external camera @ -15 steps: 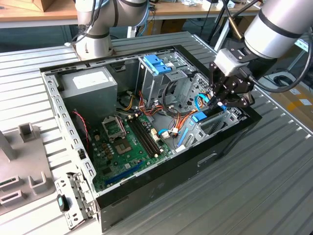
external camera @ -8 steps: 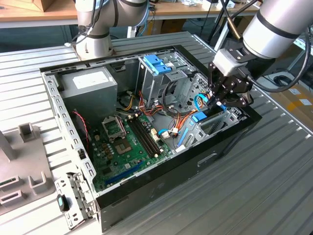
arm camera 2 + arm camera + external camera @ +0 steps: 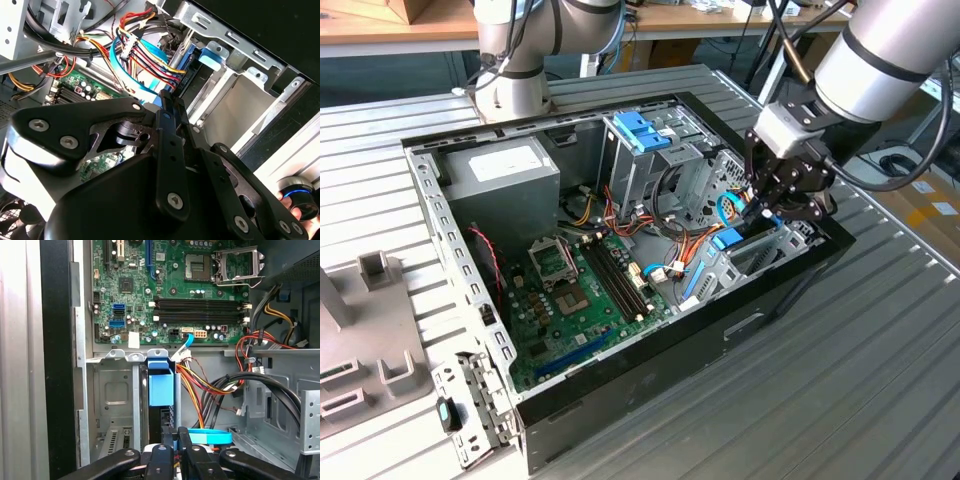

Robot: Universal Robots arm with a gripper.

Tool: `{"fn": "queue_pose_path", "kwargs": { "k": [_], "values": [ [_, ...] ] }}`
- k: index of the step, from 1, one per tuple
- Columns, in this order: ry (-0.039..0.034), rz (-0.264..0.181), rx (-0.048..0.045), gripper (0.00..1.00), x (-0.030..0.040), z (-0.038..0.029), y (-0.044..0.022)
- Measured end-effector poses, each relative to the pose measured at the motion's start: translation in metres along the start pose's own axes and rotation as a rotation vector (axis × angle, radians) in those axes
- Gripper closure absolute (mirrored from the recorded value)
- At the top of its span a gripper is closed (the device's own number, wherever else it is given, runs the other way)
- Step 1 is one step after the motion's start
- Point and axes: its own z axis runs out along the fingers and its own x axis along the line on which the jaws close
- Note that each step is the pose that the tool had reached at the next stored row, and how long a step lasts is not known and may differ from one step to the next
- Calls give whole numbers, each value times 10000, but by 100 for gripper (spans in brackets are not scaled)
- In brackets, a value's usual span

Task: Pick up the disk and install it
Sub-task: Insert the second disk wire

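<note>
**Disk on edge in its bay**

Your fingers (image 3: 172,437) are nearly closed, pinching the top edge of the disk (image 3: 161,385). It stands in the metal bay (image 3: 760,255), right of centre in the exterior view, beside the motherboard (image 3: 580,290).

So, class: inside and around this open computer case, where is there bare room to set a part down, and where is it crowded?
Bare: the ribbed table on the exterior view's right of the case, and the metal bay beside the disk. Crowded: the cables near the gripper.
</note>
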Motion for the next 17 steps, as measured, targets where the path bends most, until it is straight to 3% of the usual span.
{"fn": "queue_pose_path", "kwargs": {
  "k": [17],
  "values": [
    [9, -43, -5, 84, 11, 11, -11]
  ]
}}
